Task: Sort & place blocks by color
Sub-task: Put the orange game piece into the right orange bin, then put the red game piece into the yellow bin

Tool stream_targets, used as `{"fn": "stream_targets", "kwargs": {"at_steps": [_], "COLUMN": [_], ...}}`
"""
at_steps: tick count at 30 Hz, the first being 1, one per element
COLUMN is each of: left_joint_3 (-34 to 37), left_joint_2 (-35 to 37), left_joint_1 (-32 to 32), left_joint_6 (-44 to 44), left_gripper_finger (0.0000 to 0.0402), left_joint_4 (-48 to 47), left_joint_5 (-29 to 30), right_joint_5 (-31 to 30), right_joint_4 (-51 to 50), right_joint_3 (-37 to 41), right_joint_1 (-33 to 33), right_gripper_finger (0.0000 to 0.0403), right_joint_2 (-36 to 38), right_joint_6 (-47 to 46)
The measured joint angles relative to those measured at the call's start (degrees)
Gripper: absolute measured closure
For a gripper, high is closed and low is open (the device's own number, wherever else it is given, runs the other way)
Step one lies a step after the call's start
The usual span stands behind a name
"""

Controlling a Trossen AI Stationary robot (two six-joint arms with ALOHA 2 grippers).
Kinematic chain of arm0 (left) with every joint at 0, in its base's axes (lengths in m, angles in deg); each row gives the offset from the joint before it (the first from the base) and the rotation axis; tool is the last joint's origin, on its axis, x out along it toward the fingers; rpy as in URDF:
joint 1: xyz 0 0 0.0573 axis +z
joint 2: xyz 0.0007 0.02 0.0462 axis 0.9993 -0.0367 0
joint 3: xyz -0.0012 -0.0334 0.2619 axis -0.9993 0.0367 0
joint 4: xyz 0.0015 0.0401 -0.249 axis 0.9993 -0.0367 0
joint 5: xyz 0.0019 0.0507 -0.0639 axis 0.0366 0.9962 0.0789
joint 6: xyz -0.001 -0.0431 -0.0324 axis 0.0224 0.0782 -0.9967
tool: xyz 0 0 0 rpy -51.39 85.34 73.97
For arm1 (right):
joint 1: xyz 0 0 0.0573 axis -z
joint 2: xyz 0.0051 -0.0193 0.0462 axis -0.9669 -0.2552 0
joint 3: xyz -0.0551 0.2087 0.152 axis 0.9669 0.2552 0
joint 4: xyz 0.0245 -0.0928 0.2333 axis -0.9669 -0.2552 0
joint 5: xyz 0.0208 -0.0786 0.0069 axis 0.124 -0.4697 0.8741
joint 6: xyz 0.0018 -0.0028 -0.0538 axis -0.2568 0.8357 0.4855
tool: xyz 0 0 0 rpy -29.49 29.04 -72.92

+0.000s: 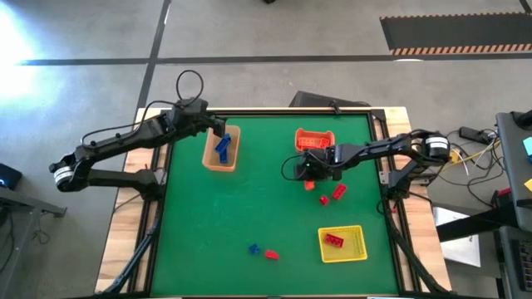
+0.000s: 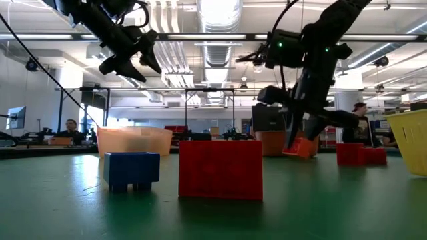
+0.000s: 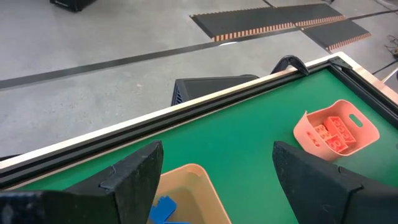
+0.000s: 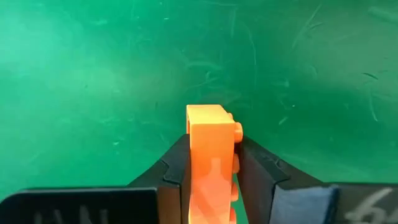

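My right gripper (image 4: 211, 149) is shut on an orange block (image 4: 208, 124) and hangs low over the green mat, just near of the orange bin (image 1: 314, 139). In the low view the block (image 2: 303, 147) sits tilted close to the mat. My left gripper (image 3: 217, 168) is open, raised above the far end of the tan bin (image 1: 221, 149), which holds blue blocks (image 3: 165, 208). Loose on the mat lie red blocks (image 1: 339, 192), a blue block (image 1: 254, 248) and a red block (image 1: 272, 254). One red block (image 1: 334, 240) lies in the yellow bin (image 1: 342, 243). My right gripper pinches the orange block between its two fingers (image 4: 177, 162), one on each side (image 4: 217, 168). The fingers come from above, slanting down. The block's smooth end sticks out past the fingertips. Whether it touches the mat, I cannot tell.
The orange bin (image 3: 336, 130) holds orange blocks. A raised black frame (image 3: 205, 102) borders the mat. Cables (image 1: 189, 83) loop off the far left corner. Bare mat lies in the middle and along the left side.
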Motion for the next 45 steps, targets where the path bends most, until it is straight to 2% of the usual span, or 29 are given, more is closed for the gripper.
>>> {"fn": "stream_targets", "kwargs": {"at_steps": [5, 11, 14, 19, 23, 26, 36, 45], "left_joint_3": [0.00, 0.02, 0.02, 0.02, 0.02, 0.02, 0.02, 0.02], "left_joint_2": [0.00, 0.00, 0.00, 0.00, 0.00, 0.00, 0.00, 0.09], "left_joint_1": [0.00, 0.00, 0.00, 0.00, 0.00, 0.00, 0.00, -0.02], "left_joint_6": [0.00, 0.02, 0.22, 1.79, 1.90, 1.92, 1.95, 1.50], "left_gripper_finger": [0.0116, 0.0116, 0.0116, 0.0116, 0.0116, 0.0116, 0.0116, 0.0116], "left_joint_4": [0.01, 0.03, 0.03, 0.18, 0.23, 0.21, 0.14, 0.08], "left_joint_5": [-0.01, -0.02, -0.02, -0.02, -0.02, -0.02, -0.02, -0.07], "right_joint_5": [-2.53, -15.93, -19.67, -19.79, -19.50, -19.48, -19.28, -19.11], "right_joint_4": [-2.33, -11.51, -15.28, -19.63, -20.28, -20.21, -19.91, -20.76], "right_joint_3": [-3.55, -11.34, -14.27, -16.30, -16.48, -16.08, -14.94, -17.52], "right_joint_1": [0.05, 4.55, 8.98, 16.77, 20.14, 20.95, 20.85, 20.85], "right_gripper_finger": [0.0321, 0.0321, 0.0321, 0.0321, 0.0321, 0.0316, 0.0261, 0.0230], "right_joint_2": [4.91, 8.85, 8.55, 5.86, 3.46, 2.25, -1.59, -0.49], "right_joint_6": [3.01, 11.81, 18.45, 26.98, 30.33, 30.72, 30.56, 30.54]}}
